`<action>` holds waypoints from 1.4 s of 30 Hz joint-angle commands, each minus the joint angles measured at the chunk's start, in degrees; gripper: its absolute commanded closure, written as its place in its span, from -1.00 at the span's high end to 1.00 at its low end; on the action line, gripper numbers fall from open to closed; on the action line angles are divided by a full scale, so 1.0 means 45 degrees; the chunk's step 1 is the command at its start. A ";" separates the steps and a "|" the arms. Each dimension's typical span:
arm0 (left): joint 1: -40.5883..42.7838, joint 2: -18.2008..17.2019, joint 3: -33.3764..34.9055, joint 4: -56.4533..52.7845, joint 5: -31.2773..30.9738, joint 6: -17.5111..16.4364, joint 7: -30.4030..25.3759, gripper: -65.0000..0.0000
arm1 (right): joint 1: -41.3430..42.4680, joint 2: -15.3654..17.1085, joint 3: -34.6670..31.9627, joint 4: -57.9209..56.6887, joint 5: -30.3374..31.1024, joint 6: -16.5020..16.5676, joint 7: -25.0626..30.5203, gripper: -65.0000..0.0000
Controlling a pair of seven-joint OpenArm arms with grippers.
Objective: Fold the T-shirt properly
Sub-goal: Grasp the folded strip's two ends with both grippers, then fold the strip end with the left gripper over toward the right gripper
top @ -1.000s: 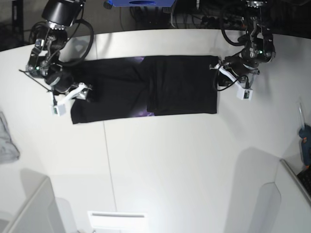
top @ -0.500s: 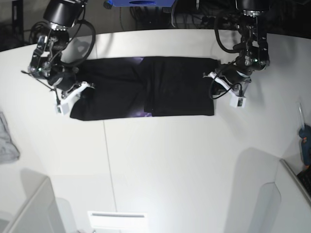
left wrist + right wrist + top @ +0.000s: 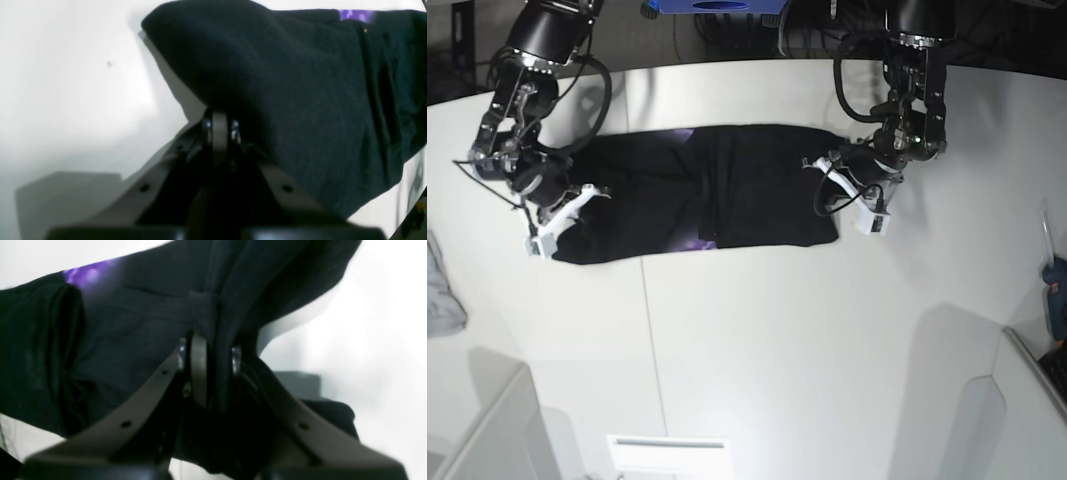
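Purple print (image 3: 356, 14) on T-shirt (image 3: 697, 190), plain in wrist views, faint from base.

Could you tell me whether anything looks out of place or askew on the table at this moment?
Nothing looks damaged. The T-shirt lies slightly slanted, its ends pinched by the left gripper and right gripper. A small grey cloth sits crumpled at the table's edge.

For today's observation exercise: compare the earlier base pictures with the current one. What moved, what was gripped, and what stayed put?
Both hands slid toward the base view's left, dragging the T-shirt along the table. The right hand, open a second ago, closed on the shirt's end; the left hand kept its grip. The shirt stayed a flat strip; the grey cloth did not move.
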 commanded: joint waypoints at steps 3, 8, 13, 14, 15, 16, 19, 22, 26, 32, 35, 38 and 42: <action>-0.0202 -0.0016 0.0826 0.0092 0.0007 0.0512 0.0223 -1.00 | -0.0104 -0.0193 0.0019 0.1399 0.0306 0.0095 -0.0095 -1.00; -0.0222 0.0042 0.1314 0.0112 0.0007 0.1371 0.0204 -1.00 | -0.0573 -0.1072 0.0019 0.3685 0.0345 0.0095 -0.0994 -1.00; -0.0339 0.0081 0.1646 0.0131 -0.0032 0.1410 0.0204 -1.00 | -0.0573 -0.1658 -0.0001 0.4251 0.0345 0.0095 -0.1619 -1.00; -0.0417 0.0081 0.1920 0.0131 -0.0032 0.1410 0.0204 -1.00 | -0.0553 -0.1697 -0.0001 0.4251 0.0345 0.0095 -0.1619 -1.00; -0.0456 0.0081 0.2174 0.0112 -0.0032 0.1430 0.0204 -1.00 | -0.0573 -0.1717 -0.0001 0.4271 0.0345 0.0095 -0.1619 -1.00; -0.0476 0.0101 0.2350 0.0112 -0.0032 0.1430 0.0204 -1.00 | -0.0573 -0.1756 -0.0001 0.4271 0.0345 0.0095 -0.1639 -1.00; -0.0495 0.0452 0.2506 0.0112 -0.0012 0.1430 0.0204 -1.00 | -0.0768 -0.2010 -0.0001 0.4486 0.0364 0.0115 -0.1639 -1.00; -0.0495 0.0628 0.2584 0.0112 0.0007 0.1430 0.0204 -1.00 | -0.0963 -0.2088 -0.0548 0.4583 0.0501 0.0115 -0.1639 -1.00; -0.0495 0.0824 0.2623 0.0112 0.0007 0.1430 0.0223 -1.00 | -0.1295 -0.2147 -0.1036 0.4583 0.0970 0.0095 -0.1521 -1.00; -0.0437 0.0902 0.2643 0.0112 -0.0012 0.1430 0.0223 -1.00 | -0.1334 -0.2186 -0.1036 0.4583 0.1028 0.0095 -0.1502 -1.00; -0.0437 0.0941 0.2643 0.0112 -0.0051 0.1430 0.0223 -1.00 | -0.1549 -0.2244 -0.1036 0.4603 0.1165 0.0095 -0.1502 -1.00; -0.0437 0.1039 0.2662 0.0112 -0.0012 0.1430 0.0223 -1.00 | -0.1686 -0.2284 -0.1036 0.4603 0.2103 0.0095 -0.1502 -1.00; -0.0398 0.1078 0.2740 0.0112 -0.0012 0.1430 0.0223 -1.00 | -0.1764 -0.2284 -0.1036 0.4603 0.2728 -0.0549 -0.1404 -1.00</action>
